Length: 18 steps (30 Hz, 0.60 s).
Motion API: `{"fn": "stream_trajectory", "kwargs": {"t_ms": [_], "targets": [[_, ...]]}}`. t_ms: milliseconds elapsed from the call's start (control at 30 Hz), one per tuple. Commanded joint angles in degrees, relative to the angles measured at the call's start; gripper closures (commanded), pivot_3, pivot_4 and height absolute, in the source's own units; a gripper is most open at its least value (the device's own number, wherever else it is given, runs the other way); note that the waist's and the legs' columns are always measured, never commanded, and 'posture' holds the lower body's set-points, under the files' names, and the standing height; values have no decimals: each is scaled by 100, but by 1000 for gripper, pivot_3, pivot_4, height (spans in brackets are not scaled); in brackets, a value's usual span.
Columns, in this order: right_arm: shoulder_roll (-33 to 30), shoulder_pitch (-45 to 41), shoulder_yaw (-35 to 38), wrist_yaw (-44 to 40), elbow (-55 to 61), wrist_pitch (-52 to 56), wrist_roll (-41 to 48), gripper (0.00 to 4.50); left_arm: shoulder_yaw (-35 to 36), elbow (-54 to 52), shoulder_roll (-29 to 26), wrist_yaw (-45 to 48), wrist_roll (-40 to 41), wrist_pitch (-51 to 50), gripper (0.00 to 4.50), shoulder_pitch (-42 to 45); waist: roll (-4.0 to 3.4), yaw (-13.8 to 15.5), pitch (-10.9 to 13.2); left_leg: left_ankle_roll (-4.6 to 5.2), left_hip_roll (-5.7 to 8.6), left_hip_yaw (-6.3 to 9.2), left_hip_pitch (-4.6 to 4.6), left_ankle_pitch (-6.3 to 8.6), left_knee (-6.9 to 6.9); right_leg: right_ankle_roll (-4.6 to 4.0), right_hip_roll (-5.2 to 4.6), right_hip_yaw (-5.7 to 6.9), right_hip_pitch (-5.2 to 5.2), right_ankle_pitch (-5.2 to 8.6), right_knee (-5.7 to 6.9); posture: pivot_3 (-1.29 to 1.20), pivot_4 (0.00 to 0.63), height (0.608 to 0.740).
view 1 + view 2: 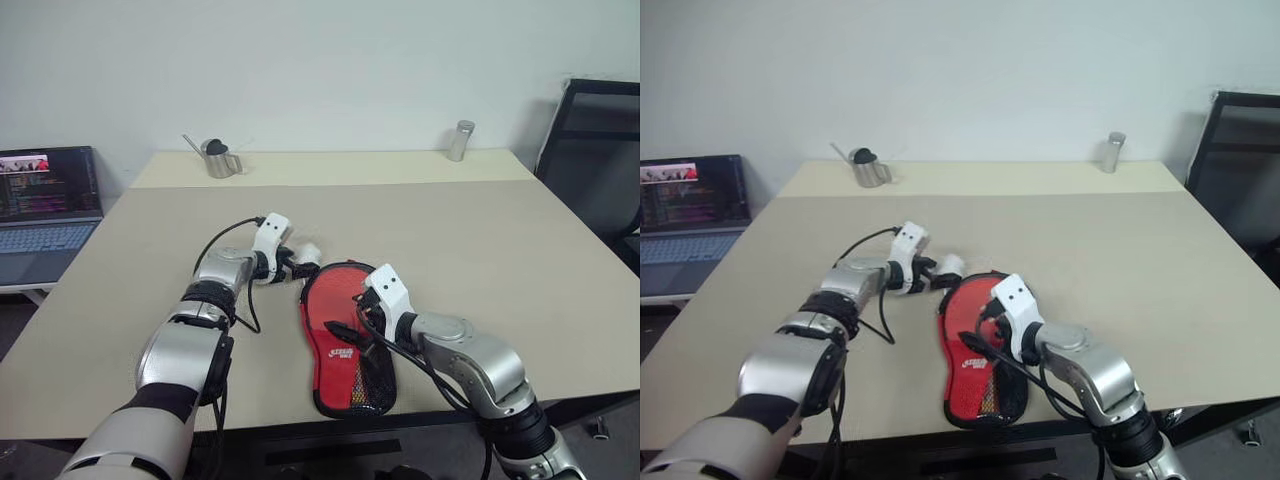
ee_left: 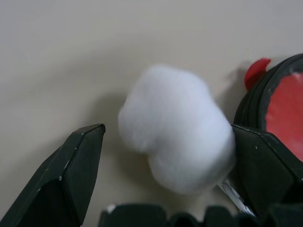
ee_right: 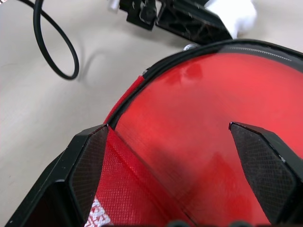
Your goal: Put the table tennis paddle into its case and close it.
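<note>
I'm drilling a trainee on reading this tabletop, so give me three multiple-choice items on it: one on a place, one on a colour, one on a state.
1. Where does the metal pitcher stand?
A. at the table's far edge, toward the robot's left
B. beside the case
C. on the laptop

2. What colour is the pompom by the case?
A. black
B. white
C. red

3. How does the left hand stand?
A. open, with the pompom between its fingers
B. shut on the cable
C. shut on the table edge

Answers:
1 A: the pitcher sits far back on the table, beyond the robot's left arm.
2 B: the left wrist view shows a white fluffy ball beside the case's black rim.
3 A: the two black fingers stand apart on either side of the pompom.
</note>
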State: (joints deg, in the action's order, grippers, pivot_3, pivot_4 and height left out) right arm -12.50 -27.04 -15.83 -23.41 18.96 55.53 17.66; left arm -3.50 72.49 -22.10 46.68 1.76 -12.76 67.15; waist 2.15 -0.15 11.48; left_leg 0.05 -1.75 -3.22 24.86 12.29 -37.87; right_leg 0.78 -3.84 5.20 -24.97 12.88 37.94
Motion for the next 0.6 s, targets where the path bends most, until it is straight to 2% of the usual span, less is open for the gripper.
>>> {"fn": "stream_trajectory", "kwargs": {"t_ms": [33,200,267,333,600], "targets": [[45,28,57,47,159,-107,4,28,56,87,91,-20,-139,158,0,161,0,1,0,0,0,0,0,0,0,0,-1,0,0,0,0,0,150,740],[125,38,101,173,123,-109,-59,28,113,158,262,-146,-223,222,0,93,2,6,-2,0,0,2,0,0,-1,0,-5,1,2,0,2,0,150,740],[150,26,135,218,119,-86,-68,0,147,164,311,-179,-252,240,399,75,4,20,-3,0,0,3,0,0,-2,0,-7,3,3,0,2,0,150,740],[175,14,172,247,127,-66,-52,0,177,161,335,-167,-279,235,933,58,4,18,-3,0,0,3,0,0,-3,0,-9,3,4,0,2,0,150,740],[276,-151,298,358,-63,-389,-159,0,369,117,239,-239,-222,230,3704,-74,5,3,-3,0,0,3,-2,0,-4,0,-9,3,4,0,7,0,150,740]]}}
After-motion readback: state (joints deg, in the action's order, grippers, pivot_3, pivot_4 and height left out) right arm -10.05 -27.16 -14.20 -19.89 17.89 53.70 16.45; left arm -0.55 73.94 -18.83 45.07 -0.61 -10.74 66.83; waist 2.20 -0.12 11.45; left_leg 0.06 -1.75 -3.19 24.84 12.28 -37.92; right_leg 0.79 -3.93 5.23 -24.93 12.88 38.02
